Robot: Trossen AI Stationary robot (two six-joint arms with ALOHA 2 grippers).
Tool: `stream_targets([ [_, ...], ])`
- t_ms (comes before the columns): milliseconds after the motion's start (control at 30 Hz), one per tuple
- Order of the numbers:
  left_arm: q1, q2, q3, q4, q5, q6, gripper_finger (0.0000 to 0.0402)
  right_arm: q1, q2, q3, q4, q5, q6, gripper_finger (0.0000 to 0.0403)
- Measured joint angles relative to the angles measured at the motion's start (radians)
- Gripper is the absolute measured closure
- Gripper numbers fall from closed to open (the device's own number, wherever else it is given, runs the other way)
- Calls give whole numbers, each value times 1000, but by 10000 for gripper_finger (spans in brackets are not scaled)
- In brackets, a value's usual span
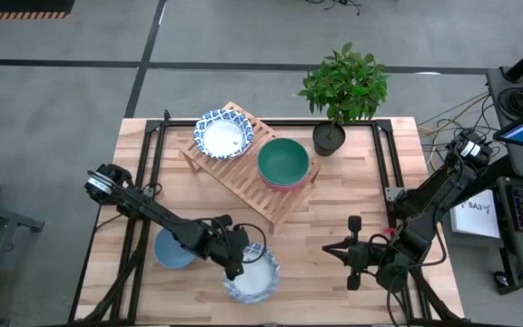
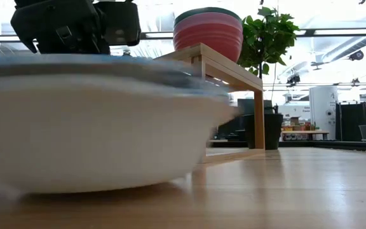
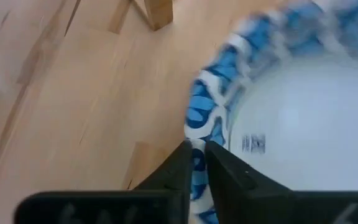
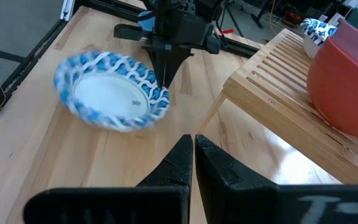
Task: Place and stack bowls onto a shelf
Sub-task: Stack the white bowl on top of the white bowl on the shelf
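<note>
overhead looks down — low view level, hard against patterned bowl (image 2: 100, 127)

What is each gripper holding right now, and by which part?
The left gripper pinches the blue-patterned white bowl by its rim. The right gripper is shut and holds nothing.

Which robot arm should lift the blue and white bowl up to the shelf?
Probably the left: the left gripper pinches the blue-rimmed white bowl's rim, while the right gripper is empty beside it.
</note>
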Motion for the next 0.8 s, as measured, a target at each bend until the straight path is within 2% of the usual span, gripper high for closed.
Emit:
stream_targets([
  [100, 0, 0, 2, -1, 0, 0, 395, 0, 0, 0, 0, 0, 0, 394],
  [233, -11, 0, 30, -4, -4, 38, 399, 0, 0, 0, -1, 0, 0, 394],
  [400, -28, -2, 89, -53, -72, 93, 401, 0, 0, 0, -2, 0, 0, 394],
  [633, -54, -22, 186, -228, -187, 106, 401, 0, 0, 0, -5, 0, -4, 394],
  [800, -70, -37, 273, -391, -229, 90, 401, 0, 0, 0, -6, 0, -4, 394],
])
